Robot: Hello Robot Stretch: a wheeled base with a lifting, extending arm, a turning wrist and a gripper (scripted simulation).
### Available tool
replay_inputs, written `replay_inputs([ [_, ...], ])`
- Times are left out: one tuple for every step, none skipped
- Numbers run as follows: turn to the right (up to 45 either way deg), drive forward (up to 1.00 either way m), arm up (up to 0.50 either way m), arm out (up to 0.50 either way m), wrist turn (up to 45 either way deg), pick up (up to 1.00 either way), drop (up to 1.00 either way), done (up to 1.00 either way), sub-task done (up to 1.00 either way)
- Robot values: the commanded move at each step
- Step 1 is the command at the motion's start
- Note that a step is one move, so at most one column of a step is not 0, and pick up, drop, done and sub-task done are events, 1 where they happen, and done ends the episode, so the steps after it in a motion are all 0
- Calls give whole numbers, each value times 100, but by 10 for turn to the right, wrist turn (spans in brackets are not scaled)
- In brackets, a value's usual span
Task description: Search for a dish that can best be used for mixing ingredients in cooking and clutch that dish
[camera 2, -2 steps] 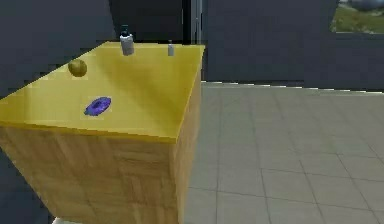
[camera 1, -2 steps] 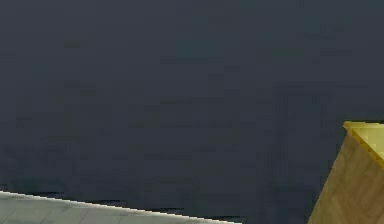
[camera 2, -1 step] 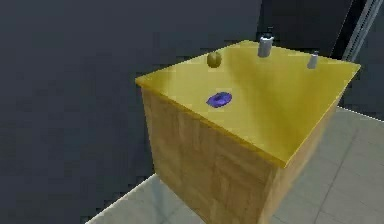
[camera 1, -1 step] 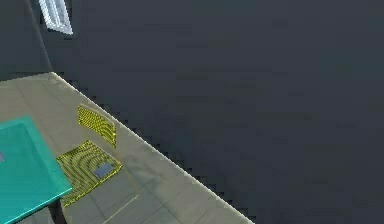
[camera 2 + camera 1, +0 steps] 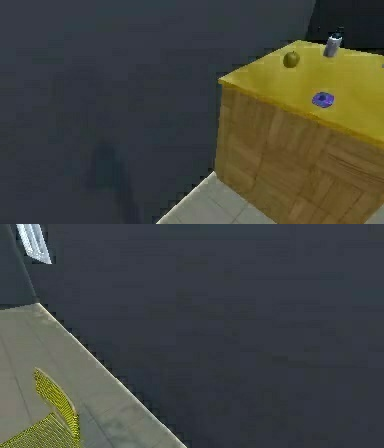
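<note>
Pincer state: not telling from these views, nor guessing at any hold. Looking outward, to the right half of the arm side view: seeing a wooden desk [image 5: 268,150] with a yellow top, carrying a small blue thing [image 5: 322,99] close to the top's lower edge, a round olive thing [image 5: 291,59] higher up, and a grey upright can-like thing [image 5: 333,44] near the upper right. Judging the blue one the likeliest mixing dish, though too small to be sure; risking a grab at the wrong item by trusting colour alone. Risking, too, knocking the olive thing or the can over while reaching across the top. Facing, in the forward view, a dark wall [image 5: 230,324] close ahead, with pale floor [image 5: 60,354] at lower left and a yellow patterned thing [image 5: 55,414] in the bottom left corner; risking a bump by driving forward, or a scrape on the desk's corner by turning tightly.
</note>
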Motion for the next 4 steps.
replay_inputs([
  [-450,0,0,0,0,0,0,0,0],
  [-450,0,0,0,0,0,0,0,0],
  [-450,0,0,0,0,0,0,0,0],
  [-270,0,0,0,0,0,0,0,0],
])
